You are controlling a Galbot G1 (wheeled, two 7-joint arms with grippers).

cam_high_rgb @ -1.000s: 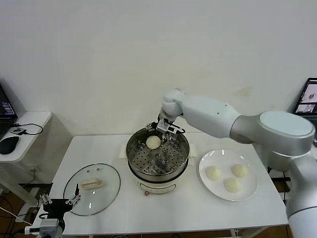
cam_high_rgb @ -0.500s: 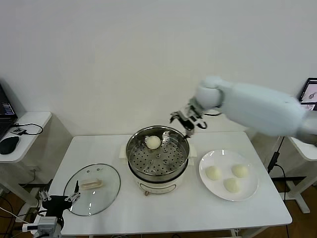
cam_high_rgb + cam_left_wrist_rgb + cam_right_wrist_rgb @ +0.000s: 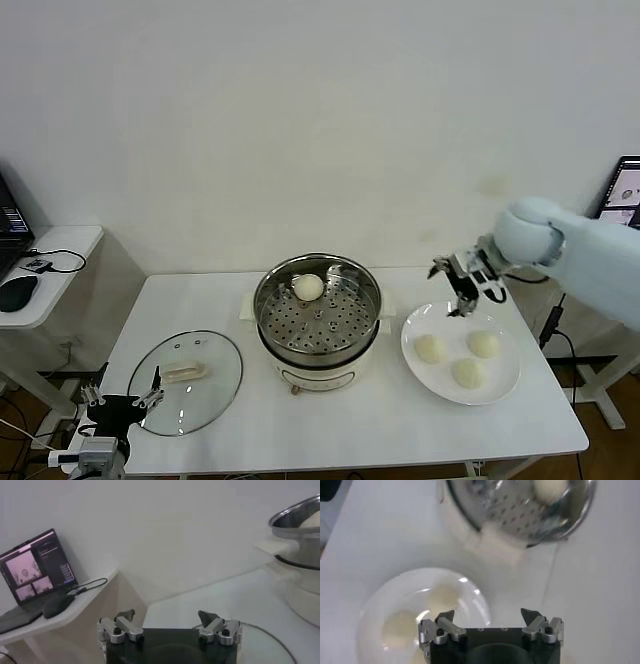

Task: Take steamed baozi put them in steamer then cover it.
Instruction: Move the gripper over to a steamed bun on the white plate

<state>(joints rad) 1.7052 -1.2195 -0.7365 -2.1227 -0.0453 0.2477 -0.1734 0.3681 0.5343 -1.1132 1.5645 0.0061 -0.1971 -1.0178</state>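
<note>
The shiny steel steamer (image 3: 318,318) stands mid-table on its white base, with one baozi (image 3: 308,288) on the perforated tray at the back. Three more baozi (image 3: 431,349) (image 3: 484,344) (image 3: 466,373) lie on a white plate (image 3: 505,375) to its right. My right gripper (image 3: 462,283) is open and empty, in the air above the plate's far-left edge; its wrist view shows the plate (image 3: 470,595), blurred baozi (image 3: 440,596) and the steamer (image 3: 520,510). The glass cover (image 3: 186,381) with its cream handle (image 3: 184,373) lies flat at the front left. My left gripper (image 3: 118,405) is open, parked by the cover's near edge.
A side desk (image 3: 45,262) with a mouse and laptop stands left of the table; it also shows in the left wrist view (image 3: 60,611). A monitor (image 3: 622,195) stands at the far right. Bare table surface lies in front of the steamer.
My right gripper has left the steamer, where it set the baozi down, and swung right to above the plate. The left arm has not moved.
</note>
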